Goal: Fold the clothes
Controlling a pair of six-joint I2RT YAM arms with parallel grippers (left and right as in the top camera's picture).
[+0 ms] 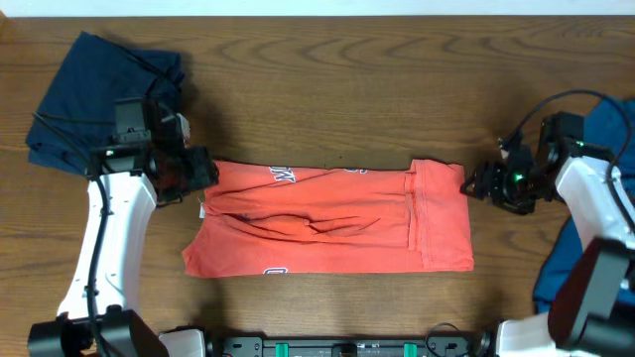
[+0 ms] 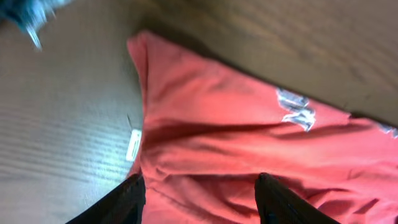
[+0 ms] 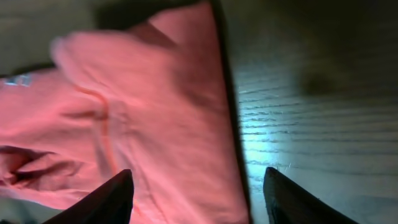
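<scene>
A coral-red T-shirt (image 1: 327, 223) lies folded into a long rectangle at the middle of the wooden worktop (image 1: 347, 79), its short ends pointing toward the two arms. White lettering (image 1: 286, 176) shows along the far edge, and a white neck label (image 2: 134, 144) pokes out onto the wood at the shirt's left end. A sleeve is folded over the right end, and loose creases run through the middle.

The left hand (image 1: 203, 171) sits at the shirt's far left corner. In its wrist view, its fingers (image 2: 127, 199) are spread apart above the cloth and grasp nothing. The right hand (image 1: 474, 184) is at the far right corner. It is likewise released, with one of its fingers (image 3: 118, 193) over the red fabric and the other over bare wood.

A crumpled navy garment (image 1: 94, 94) lies in the far left corner of the worktop, just behind the left hand. More blue cloth (image 1: 607, 121) lies along the right edge, partly hidden by the right arm. Nothing lies on top of the shirt.
</scene>
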